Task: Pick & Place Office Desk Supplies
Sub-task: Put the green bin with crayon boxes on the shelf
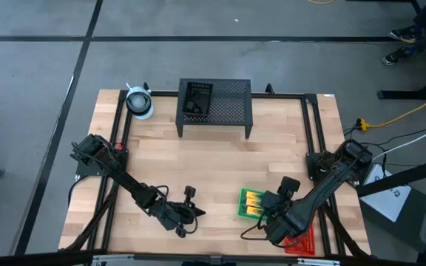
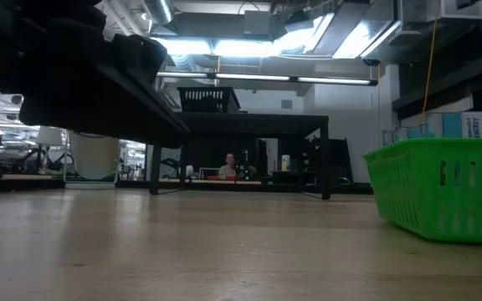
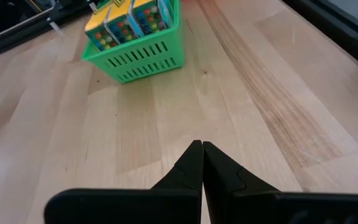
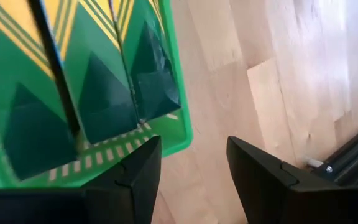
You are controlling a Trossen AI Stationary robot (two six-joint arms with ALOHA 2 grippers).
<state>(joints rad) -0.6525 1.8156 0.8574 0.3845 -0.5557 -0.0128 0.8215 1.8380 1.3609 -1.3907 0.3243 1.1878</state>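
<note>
A green tray stands flat on the wood near the table's front right, with yellow-green crayon boxes packed side by side in it. My right gripper hangs open over the tray's corner, pointing steeply down, with nothing between its fingers. My left gripper is shut and holds nothing. It hovers low over bare wood to the left of the tray, pointing toward it.
A red tray lies at the front right edge under my right arm. The black mesh stand on legs is at the far middle, with a black tray on top. A whitish roll sits at the far left.
</note>
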